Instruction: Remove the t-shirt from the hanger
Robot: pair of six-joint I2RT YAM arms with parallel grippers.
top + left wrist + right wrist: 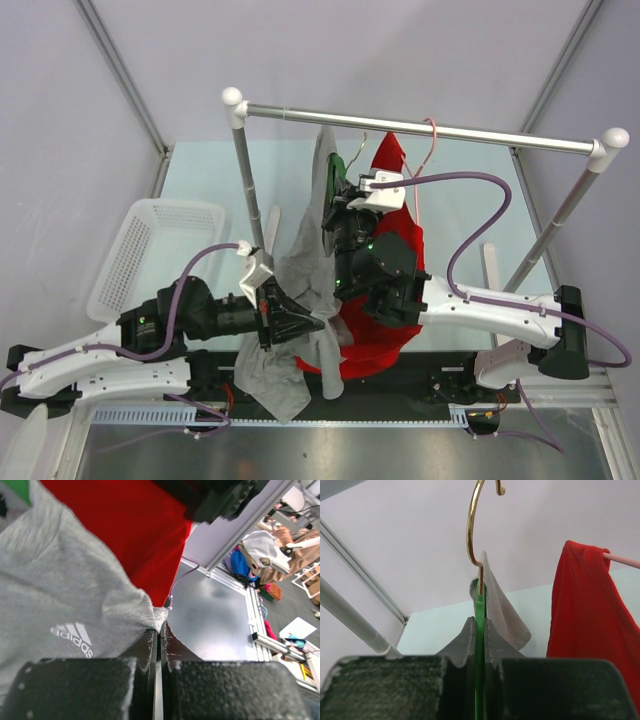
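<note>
A grey t-shirt with a white adidas logo hangs on a green hanger under the rail. My left gripper is shut on an edge of the grey t-shirt, low down and in front; the fingertips pinch the cloth in the left wrist view. My right gripper is shut on the green hanger just below its gold hook. A fold of grey cloth lies against the hanger's right side.
A red t-shirt on a pink hanger hangs right beside the grey one, behind my right arm; it also shows in the right wrist view. A white mesh basket stands at the left. The rail's two slanted posts flank the work area.
</note>
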